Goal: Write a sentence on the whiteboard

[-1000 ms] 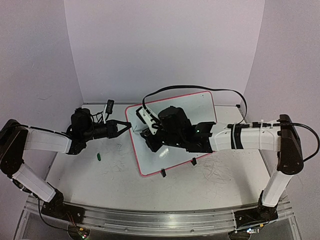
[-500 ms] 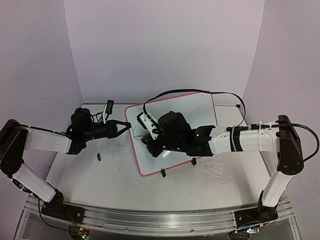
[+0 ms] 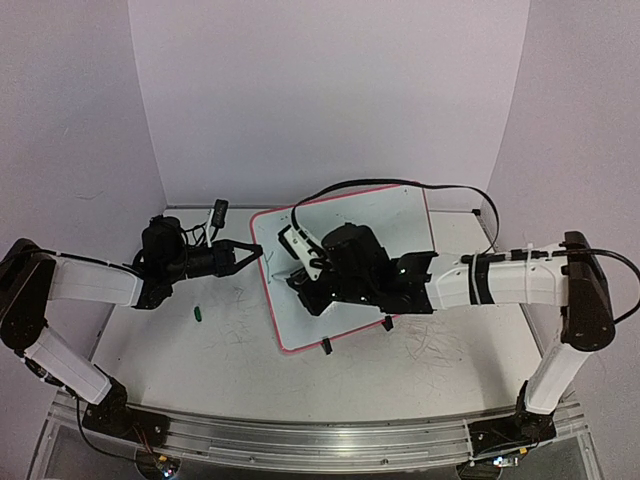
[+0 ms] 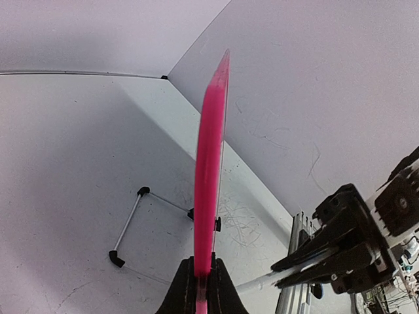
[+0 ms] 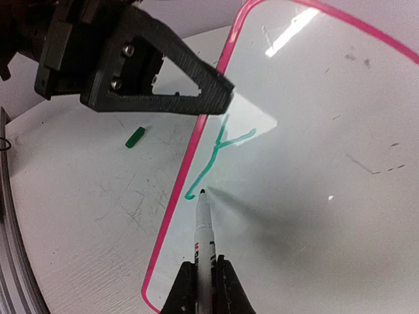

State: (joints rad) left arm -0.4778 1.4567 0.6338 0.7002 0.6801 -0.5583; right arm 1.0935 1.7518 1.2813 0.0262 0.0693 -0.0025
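Writing is barely begun: fingers of the right gripper (image 5: 204,271) pinch a green marker (image 5: 203,226), tip at the first green stroke (image 5: 216,154) of the sentence on the whiteboard (image 3: 395,220), which stands tilted mid-worktop (image 3: 200,350), the left gripper (image 4: 203,278) with fingers clamped on its pink frame (image 4: 208,163); next, steady strokes away from that edge.

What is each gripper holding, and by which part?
Left gripper: jaws shut on the whiteboard at its pink frame edge. Right gripper: jaws shut on a marker by its barrel.

At 6 o'clock your right gripper (image 5: 204,282) clamps the marker (image 5: 204,230). Its tip is just off the whiteboard (image 5: 314,170), beside the green stroke (image 5: 215,159).
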